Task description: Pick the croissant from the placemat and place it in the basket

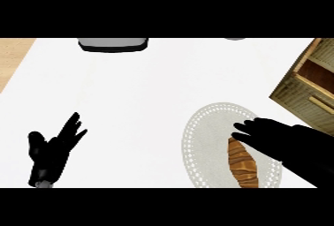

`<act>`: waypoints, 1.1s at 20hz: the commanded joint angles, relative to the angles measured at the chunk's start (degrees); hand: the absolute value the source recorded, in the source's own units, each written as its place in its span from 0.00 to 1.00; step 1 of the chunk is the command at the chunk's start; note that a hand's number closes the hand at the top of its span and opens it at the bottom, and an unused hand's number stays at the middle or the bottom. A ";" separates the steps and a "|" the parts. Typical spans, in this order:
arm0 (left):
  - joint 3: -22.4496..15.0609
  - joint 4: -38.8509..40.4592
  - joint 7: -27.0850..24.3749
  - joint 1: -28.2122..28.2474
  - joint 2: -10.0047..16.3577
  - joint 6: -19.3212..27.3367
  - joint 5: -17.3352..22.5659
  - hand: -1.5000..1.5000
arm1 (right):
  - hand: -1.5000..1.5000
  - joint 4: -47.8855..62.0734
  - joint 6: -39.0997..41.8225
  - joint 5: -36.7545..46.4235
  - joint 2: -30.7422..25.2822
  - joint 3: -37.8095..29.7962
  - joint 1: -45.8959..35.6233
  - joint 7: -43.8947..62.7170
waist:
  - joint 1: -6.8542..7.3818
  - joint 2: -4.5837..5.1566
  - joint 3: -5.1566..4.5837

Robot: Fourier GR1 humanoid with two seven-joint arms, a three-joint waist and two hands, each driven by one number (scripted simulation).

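Observation:
A brown striped croissant (243,164) lies on the pale round placemat (203,141) at the lower right of the white counter. My right hand (277,134) hovers over the croissant's upper end and partly hides it, its fingers bent downward but not wrapped round the pastry. The woven basket (306,90) stands at the right edge, just beyond the placemat, with its dark inside showing. At the lower left my left hand (53,148) rests open, fingers pointing up, far from the placemat.
A grey object with a dark rim (113,44) sits at the counter's far edge, upper left. A strip of wooden surface (12,57) shows beyond the counter's left edge.

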 commanded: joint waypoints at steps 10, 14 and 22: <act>-0.61 3.31 3.95 2.94 -1.22 -0.24 -1.41 0.50 | 0.00 7.72 -5.81 13.47 4.46 3.58 3.71 -11.02 | -0.05 0.58 -0.80; 0.50 4.29 3.53 3.02 -0.58 -2.76 -0.26 0.50 | 0.00 10.17 -8.00 16.79 7.82 5.56 3.49 -11.14 | 0.09 0.61 -0.82; -0.02 6.52 3.07 1.28 -2.83 -1.96 -2.01 0.50 | 0.00 16.73 -10.30 24.97 10.70 10.79 2.99 -13.02 | 0.23 0.82 -0.83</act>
